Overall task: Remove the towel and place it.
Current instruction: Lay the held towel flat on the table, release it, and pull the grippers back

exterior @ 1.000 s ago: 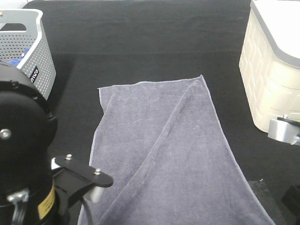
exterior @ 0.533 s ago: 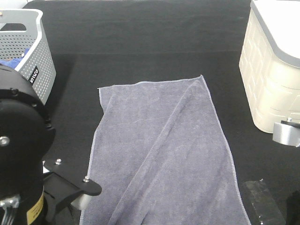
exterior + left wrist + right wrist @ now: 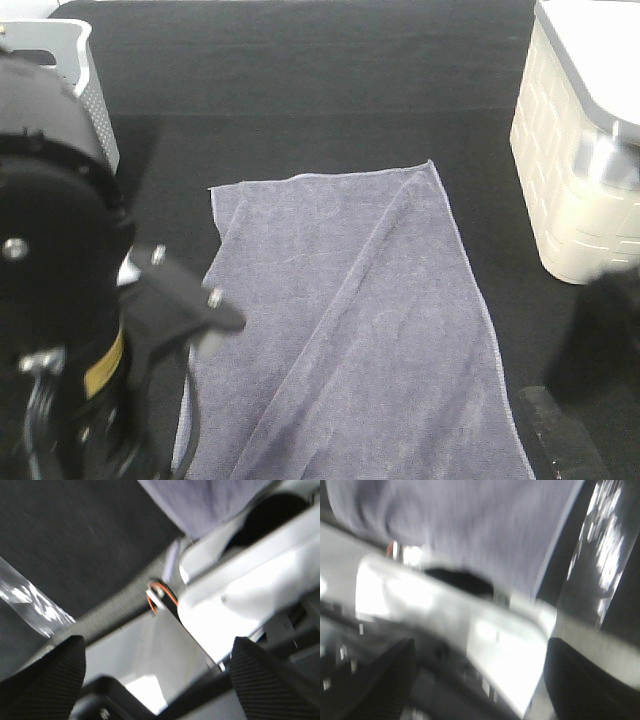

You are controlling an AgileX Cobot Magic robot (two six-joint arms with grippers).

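The large slate-grey terry towel lies spread flat on the black counter, a long diagonal fold crossing it.

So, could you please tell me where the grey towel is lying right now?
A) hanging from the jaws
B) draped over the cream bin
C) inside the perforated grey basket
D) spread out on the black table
D: the towel lies spread out on the black table, between the grey basket and the cream bin, touching neither.
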